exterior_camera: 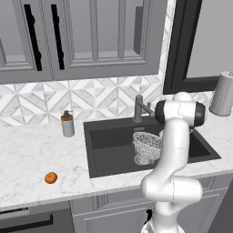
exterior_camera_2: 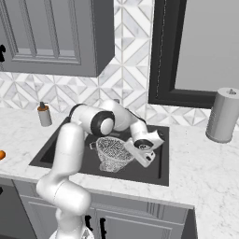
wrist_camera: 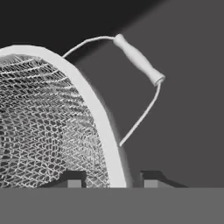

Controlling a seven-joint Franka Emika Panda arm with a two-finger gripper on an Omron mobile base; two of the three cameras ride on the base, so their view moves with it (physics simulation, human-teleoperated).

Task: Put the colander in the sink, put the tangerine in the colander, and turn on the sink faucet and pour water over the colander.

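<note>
Marble counter [exterior_camera: 32, 154] extending left of the end effector, dark sink [exterior_camera: 109, 157] lying beneath it, colander [exterior_camera_2: 112, 153] sitting in the basin, rim passing between the slightly parted fingers of the end effector [exterior_camera_2: 140, 151], faucet [exterior_camera: 140, 108] standing behind, tangerine [exterior_camera: 51, 178] resting far left on the counter.

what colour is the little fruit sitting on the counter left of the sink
Bright orange; the tangerine shows best in the left base view.
</note>
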